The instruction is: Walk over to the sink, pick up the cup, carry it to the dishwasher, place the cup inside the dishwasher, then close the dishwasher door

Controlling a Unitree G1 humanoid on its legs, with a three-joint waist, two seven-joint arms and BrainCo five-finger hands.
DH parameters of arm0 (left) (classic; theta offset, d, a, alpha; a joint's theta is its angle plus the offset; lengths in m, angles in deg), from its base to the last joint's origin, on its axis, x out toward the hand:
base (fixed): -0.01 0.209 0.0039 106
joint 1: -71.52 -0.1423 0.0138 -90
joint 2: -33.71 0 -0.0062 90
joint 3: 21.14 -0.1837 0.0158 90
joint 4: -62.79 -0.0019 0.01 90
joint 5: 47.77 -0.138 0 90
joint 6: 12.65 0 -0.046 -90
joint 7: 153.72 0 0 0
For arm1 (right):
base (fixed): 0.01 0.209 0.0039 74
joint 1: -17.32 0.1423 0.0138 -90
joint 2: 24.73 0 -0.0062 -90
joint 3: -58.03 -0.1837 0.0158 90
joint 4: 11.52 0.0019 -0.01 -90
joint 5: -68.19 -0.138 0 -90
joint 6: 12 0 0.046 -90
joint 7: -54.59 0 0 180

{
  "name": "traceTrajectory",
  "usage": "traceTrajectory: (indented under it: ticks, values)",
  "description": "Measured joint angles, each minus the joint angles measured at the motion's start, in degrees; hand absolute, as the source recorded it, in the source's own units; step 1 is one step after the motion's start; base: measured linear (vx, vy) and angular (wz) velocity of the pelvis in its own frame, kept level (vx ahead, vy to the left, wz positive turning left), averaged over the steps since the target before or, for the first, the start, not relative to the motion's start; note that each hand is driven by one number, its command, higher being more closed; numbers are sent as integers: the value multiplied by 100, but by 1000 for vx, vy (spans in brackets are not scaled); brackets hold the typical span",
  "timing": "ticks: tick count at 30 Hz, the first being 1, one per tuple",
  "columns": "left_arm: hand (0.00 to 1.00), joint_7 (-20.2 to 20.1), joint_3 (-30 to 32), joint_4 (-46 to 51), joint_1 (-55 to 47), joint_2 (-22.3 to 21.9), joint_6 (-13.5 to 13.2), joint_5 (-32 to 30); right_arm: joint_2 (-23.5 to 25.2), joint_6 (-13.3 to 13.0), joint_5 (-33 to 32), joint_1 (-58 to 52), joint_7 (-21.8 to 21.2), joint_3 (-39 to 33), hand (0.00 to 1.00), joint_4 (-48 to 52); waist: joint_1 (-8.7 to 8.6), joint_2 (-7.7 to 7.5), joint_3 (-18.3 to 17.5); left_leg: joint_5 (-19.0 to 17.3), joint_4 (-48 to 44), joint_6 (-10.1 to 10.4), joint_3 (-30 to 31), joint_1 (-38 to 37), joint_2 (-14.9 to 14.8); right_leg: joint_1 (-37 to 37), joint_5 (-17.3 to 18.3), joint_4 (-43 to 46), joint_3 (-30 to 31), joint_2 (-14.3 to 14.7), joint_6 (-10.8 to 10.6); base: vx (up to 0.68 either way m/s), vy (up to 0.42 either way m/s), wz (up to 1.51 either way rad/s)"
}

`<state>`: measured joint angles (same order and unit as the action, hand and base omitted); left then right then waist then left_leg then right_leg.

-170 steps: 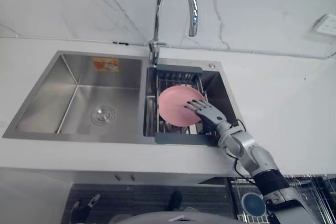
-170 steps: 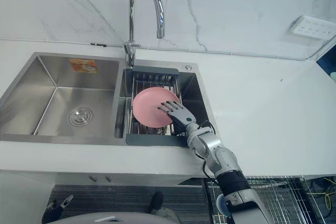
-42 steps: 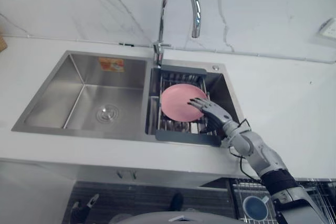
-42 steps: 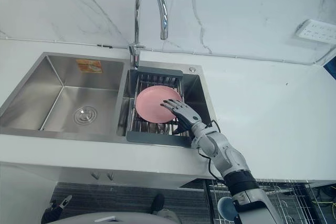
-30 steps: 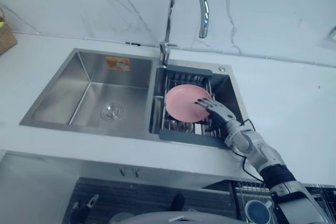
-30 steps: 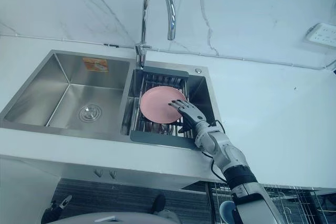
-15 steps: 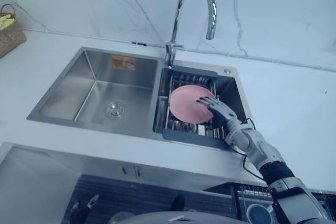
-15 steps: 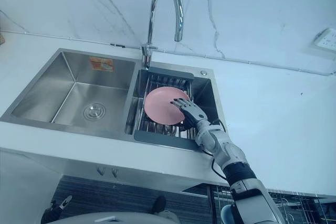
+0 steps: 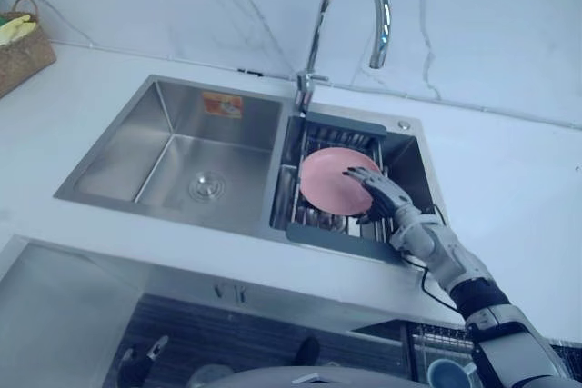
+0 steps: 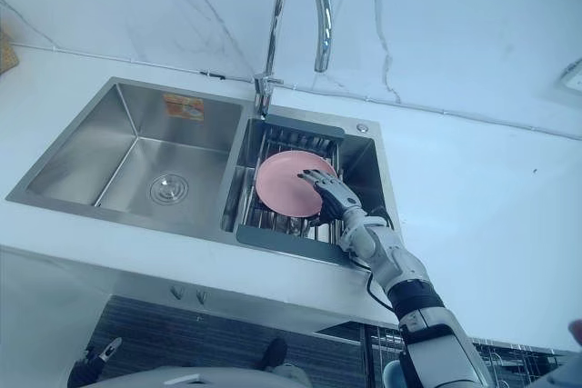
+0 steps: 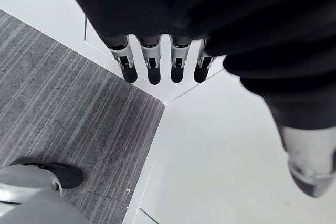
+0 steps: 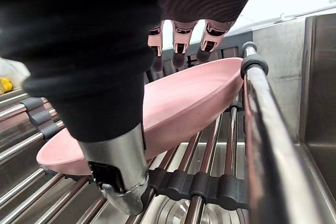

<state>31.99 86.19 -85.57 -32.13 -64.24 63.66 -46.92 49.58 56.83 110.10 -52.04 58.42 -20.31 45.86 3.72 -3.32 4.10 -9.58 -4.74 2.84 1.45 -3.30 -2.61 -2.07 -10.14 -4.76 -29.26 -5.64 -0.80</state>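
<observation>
One right hand [image 10: 335, 199], fingers [image 12: 180, 33] straight, over pink plate [image 10: 284, 184] rim.

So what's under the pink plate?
The plate lies tilted on the metal bars of a rack in the sink. Whatever sits beneath its middle is covered, and the right hand lies on top.

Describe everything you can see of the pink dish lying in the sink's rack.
The pink dish is a shallow round plate, plain and smooth, plastic by its look, with nothing on it. It lies tilted, one edge higher, on the metal bars of the drying rack set in the right basin of the sink. The right hand lays straight fingers over its upper face, with the thumb down by its rim.
</observation>
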Motion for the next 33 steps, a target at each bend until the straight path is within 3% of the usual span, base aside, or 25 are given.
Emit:
traceTrajectory:
  ticks: [12, 22, 27, 33]
  values:
    - [0, -16, -7, 147, -89, 97, -1, 25, -18, -75, -120, 199, -74, 124, 100, -305, 103, -92, 66, 8, -1, -3, 34, 25, 12, -3, 6, 0, 2, -7, -9, 8, 19, 2]
    - [0, -15, -9, 147, -109, 97, -41, 38, -65, -215, 605, 238, 736, 135, 100, -395, 105, -104, 106, 9, 4, 0, 34, 30, 10, -14, 9, 0, 10, -5, -10, 2, 7, 0]
    - [0, -11, 10, 152, -123, 93, -125, 130, -151, -110, 776, 15, 789, 103, 100, 378, 34, -62, 170, 7, 3, 2, 10, 25, 2, -22, 8, 1, 33, 5, -10, 2, 7, 0]
    - [0, 2, 66, 155, -146, 80, -232, 130, -165, -192, 769, -158, 690, -111, 100, 933, -73, -25, 195, -2, -5, 4, -63, 8, -7, -40, 4, 0, 95, 17, -6, 0, 1, -5]
